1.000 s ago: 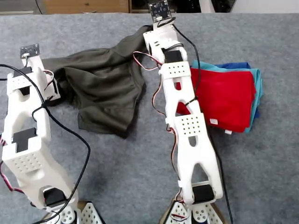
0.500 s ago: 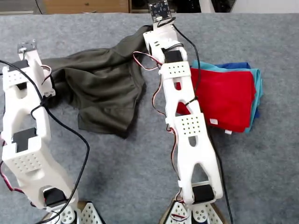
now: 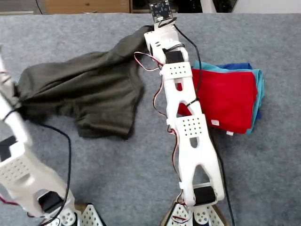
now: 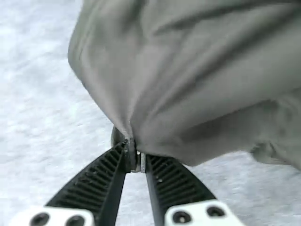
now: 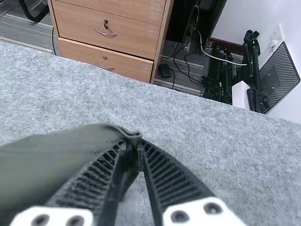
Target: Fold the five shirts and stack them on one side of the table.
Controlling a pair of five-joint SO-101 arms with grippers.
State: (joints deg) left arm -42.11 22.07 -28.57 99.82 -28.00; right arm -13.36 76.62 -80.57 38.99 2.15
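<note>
my left tool (image 4: 134, 159) and right tool (image 5: 133, 145) are both clamped on the olive shirt (image 3: 94, 89); i should pull evenly apart so it spreads flat.

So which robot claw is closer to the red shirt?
Right. The right gripper pinches the dark green shirt a short way from the red shirt; the left gripper pinches its other end, across the table.

White perforated arm shells (image 3: 192, 128), black servos (image 3: 174, 56), red-and-black cables (image 3: 70, 157) — black ribbed fingers (image 4: 170, 180) on screw-studded white bases (image 4: 197, 215)
</note>
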